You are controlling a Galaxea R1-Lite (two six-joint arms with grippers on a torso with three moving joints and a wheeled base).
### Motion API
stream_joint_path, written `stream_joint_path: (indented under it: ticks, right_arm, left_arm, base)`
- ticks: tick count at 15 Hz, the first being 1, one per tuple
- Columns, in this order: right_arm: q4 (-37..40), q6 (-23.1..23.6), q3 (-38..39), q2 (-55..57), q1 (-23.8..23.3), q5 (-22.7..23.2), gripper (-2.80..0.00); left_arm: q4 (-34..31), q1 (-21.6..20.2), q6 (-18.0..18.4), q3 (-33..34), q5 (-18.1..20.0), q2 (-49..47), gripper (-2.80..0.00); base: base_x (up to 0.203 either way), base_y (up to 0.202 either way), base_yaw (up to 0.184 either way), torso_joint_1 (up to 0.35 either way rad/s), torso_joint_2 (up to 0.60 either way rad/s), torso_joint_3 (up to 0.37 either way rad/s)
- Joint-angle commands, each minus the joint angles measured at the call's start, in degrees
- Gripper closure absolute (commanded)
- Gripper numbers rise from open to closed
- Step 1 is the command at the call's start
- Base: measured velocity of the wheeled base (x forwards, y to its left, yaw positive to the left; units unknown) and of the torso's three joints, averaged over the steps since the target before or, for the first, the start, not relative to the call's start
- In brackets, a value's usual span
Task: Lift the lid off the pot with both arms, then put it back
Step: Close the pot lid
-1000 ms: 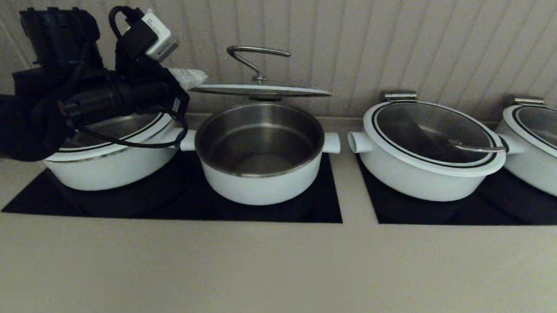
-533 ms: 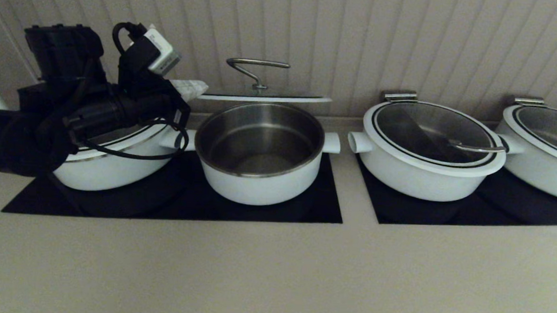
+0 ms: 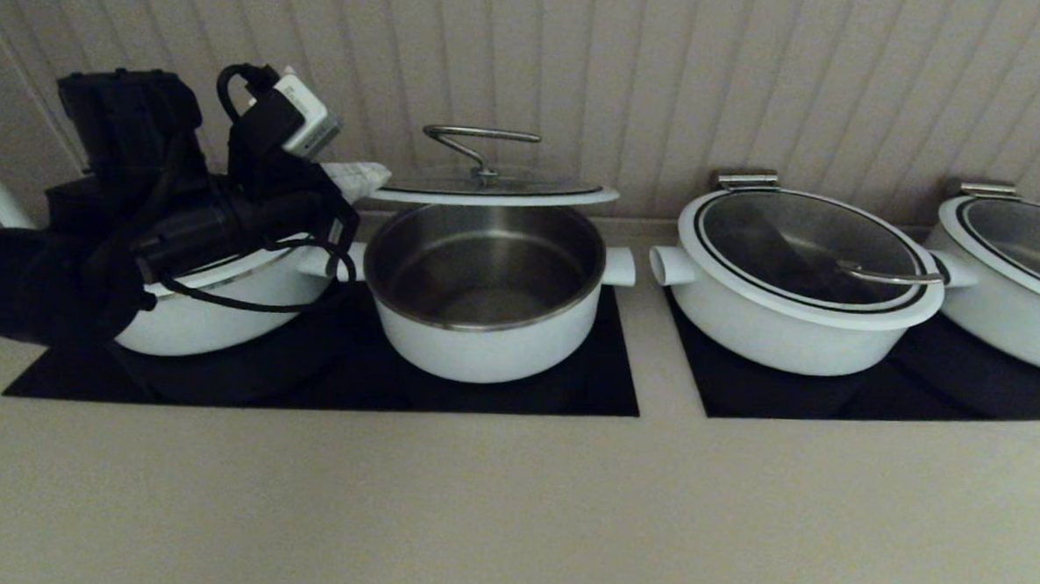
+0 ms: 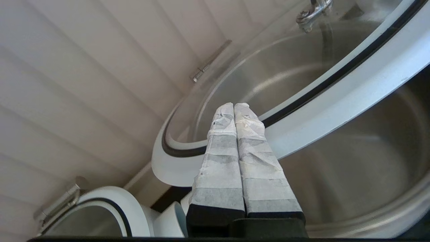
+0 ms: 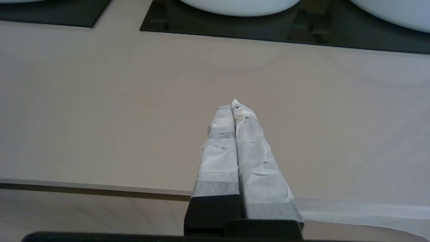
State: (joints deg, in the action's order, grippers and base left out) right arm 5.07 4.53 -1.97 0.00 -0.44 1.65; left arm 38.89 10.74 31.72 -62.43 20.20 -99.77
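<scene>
Ribbed pale wall panelling backs a beige counter with two black glass hob plates set flush in it.

Left arm: black, cabled, small white box at the wrist, reaching in over the far-left wide pot. Left gripper: taped whitish fingers pressed together, pinching the white rim of the lid at its left edge.

Lid: round glass disc, white rim, black ring, curved steel hook handle at centre. Held tilted open, front edge raised, back edge at the back rim of the pot, not seated. Judged fairly heavy, rigid, breakable; glass and glazed rim look slick, so an edge pinch from one side seems prone to tipping. The hook handle, or opposite points on the rim, look the safer holds.

Pot: deep, round, white outside, brushed steel inside, stubby white side handles; open and empty on the left hob plate.

Wide pot with lid: shallow, white, flat steel handle near the rim, on the right hob plate. Another like it stands at the far right.

Right gripper: taped fingers closed on nothing, resting on bare counter near its front edge, well apart from the lid.
</scene>
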Motion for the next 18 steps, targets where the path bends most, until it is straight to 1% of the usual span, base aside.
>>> stream_joint_path:
  ticks: [1, 6, 9, 13, 18]
  right_arm:
    - [0.0, 0.0, 0.0, 0.0, 0.0, 0.0, 0.00]
    - [0.0, 0.0, 0.0, 0.1, 0.0, 0.0, 0.00]
    - [0.0, 0.0, 0.0, 0.1, 0.0, 0.0, 0.00]
    - [0.0, 0.0, 0.0, 0.1, 0.0, 0.0, 0.00]
    - [0.0, 0.0, 0.0, 0.1, 0.0, 0.0, 0.00]
  left_arm:
    - [2.1, 0.0, 0.2, 2.4, 0.1, -0.6, 0.00]
    - [2.2, 0.0, 0.1, 3.4, 0.1, -0.4, 0.00]
    - [2.4, 0.0, 0.1, 5.3, 0.1, 0.2, 0.00]
    - [6.2, 0.0, 0.0, 9.7, 0.0, 0.9, 0.00]
    - [6.6, 0.0, -0.2, 11.5, 0.0, 1.1, 0.00]
  base:
    - [0.000, 0.000, 0.000, 0.000, 0.00, 0.000]
    - [0.000, 0.000, 0.000, 0.000, 0.00, 0.000]
    - [0.000, 0.000, 0.000, 0.000, 0.00, 0.000]
    - [0.000, 0.000, 0.000, 0.000, 0.00, 0.000]
    - [0.000, 0.000, 0.000, 0.000, 0.00, 0.000]
